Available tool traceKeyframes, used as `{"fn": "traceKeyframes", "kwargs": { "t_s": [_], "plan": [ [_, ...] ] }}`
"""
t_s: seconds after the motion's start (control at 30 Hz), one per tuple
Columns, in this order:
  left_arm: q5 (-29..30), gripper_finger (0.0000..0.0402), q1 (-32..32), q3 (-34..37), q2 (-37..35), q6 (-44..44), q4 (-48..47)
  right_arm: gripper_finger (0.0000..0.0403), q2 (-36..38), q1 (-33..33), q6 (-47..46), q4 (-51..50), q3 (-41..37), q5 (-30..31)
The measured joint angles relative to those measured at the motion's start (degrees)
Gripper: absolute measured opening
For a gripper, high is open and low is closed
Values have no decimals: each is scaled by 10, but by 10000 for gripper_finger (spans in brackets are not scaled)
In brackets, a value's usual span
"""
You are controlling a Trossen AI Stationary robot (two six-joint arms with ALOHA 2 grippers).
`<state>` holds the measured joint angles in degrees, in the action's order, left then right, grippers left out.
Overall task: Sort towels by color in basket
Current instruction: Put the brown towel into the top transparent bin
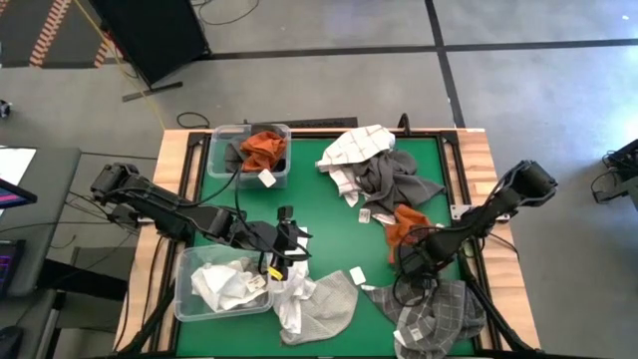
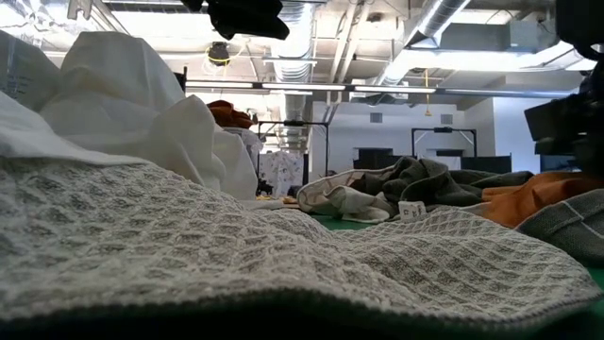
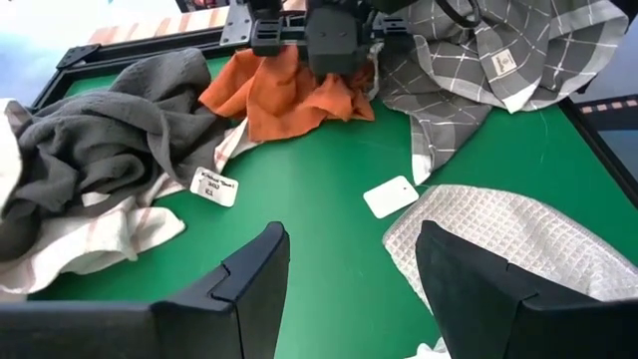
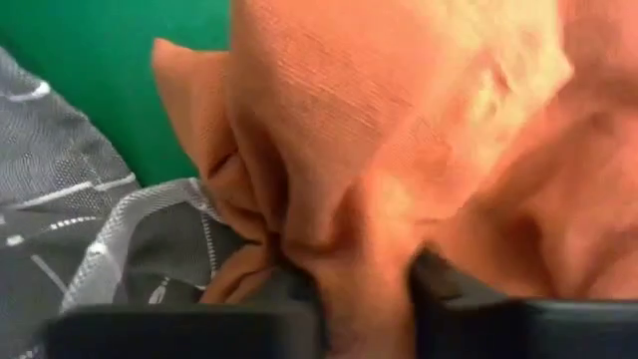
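Observation:
My right gripper [image 1: 410, 257] is near the table's right side, shut on a rust orange towel [image 1: 403, 223]. My left gripper [image 3: 349, 289] is open and hovers above the green mat near the table's middle [image 1: 285, 239], holding nothing. A light grey waffle towel [image 1: 333, 302] lies at the near edge, partly under a white towel [image 1: 291, 299]. A grey-and-white checked towel [image 1: 439, 314] lies near right. At the far middle, a pile of dark grey towel [image 1: 391, 179] and a white lined towel [image 1: 357, 148] rests on the mat. My right gripper pinches a bunched fold of the rust orange towel [image 4: 364, 269] between its two fingers [image 4: 449, 294]; several layers crowd the gap. The rest of the towel [image 3: 289, 100] lies spread on the mat toward the table's far side, next to the checked towel [image 3: 498, 70].
A clear bin [image 1: 221, 140] at far left holds an orange and a dark towel. A second clear bin [image 1: 183, 299] at near left holds white towels. Loose white tags [image 1: 357, 274] lie on the mat. Bare green mat [image 1: 329, 224] shows between the two grippers.

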<state>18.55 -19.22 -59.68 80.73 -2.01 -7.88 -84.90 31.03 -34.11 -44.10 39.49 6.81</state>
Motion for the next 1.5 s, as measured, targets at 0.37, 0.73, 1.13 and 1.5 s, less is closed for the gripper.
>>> {"fn": "traceKeyframes", "kwargs": {
  "t_s": [0.37, 0.73, 1.13, 1.5],
  "plan": [
    [3, 208, 0, 0, 0, -12, 0, 46, -3, 5, 111, -35, 96, 101],
    [4, 208, 0, 0, 0, -19, -16, 46, -3, -5, 261, -28, 188, 359],
    [30, 208, 0, 0, 0, -45, -53, 56, -2, -71, 374, 22, 194, 313],
    [40, 208, 0, 0, 0, -62, -51, 87, -2, -102, 397, 8, 194, 220]
  ]
}}
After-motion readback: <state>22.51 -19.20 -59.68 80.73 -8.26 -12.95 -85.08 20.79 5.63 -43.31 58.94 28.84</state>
